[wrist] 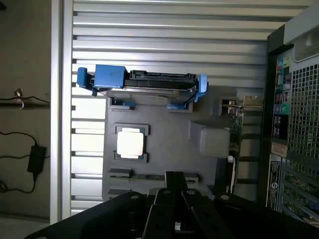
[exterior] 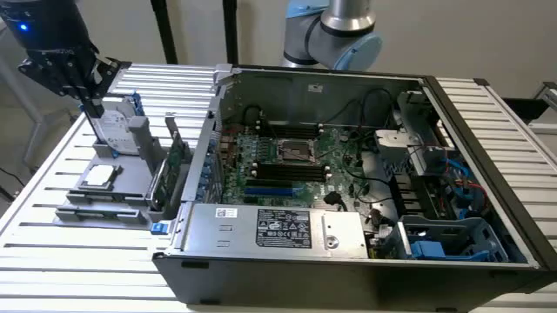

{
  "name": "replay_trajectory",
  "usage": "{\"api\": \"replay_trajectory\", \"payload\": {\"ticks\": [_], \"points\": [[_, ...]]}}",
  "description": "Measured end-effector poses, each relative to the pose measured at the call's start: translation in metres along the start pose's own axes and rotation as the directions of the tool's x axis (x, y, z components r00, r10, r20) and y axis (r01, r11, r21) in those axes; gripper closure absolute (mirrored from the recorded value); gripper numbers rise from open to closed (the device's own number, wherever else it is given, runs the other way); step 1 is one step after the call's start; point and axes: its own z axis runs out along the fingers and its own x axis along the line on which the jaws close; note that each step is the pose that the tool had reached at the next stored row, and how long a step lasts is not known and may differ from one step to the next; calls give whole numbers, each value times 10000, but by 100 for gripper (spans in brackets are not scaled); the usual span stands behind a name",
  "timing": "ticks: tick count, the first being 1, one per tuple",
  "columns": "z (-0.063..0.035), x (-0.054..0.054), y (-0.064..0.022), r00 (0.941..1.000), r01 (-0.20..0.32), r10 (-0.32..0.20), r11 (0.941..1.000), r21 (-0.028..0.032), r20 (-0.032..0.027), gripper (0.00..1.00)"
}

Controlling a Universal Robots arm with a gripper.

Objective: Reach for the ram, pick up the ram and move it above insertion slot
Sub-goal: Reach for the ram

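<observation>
The ram (wrist: pixel 154 176) stands on edge as a thin dark strip in a slot of the grey holder (wrist: pixel 164 134), at the end away from the hard drive. My black gripper (exterior: pixel 92 104) hangs over the far end of that holder (exterior: pixel 83 195), just above the silver hard drive (exterior: pixel 117 130), at the exterior view's left. In the wrist view the gripper (wrist: pixel 175 181) sits right beside the ram's slot. The motherboard's black slots (exterior: pixel 283 171) lie inside the open computer case (exterior: pixel 435 85), well to the exterior view's right of the gripper.
A green expansion card (exterior: pixel 179 153) with a metal bracket stands upright in the holder, on its side toward the case. A square chip (wrist: pixel 130 143) rests in the holder's middle. The hard drive's blue caddy (wrist: pixel 109 77) is at the holder's end. A power supply (exterior: pixel 278 228) fills the case's near side.
</observation>
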Motion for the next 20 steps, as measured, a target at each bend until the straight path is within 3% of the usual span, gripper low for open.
{"api": "replay_trajectory", "payload": {"ticks": [14, 20], "points": [[-2, 0, -4, 10000, 0, 0, 10000, 2, -3, 89], [-5, -1, -154, 10000, 1, -1, 10000, -1, 0, 89]]}}
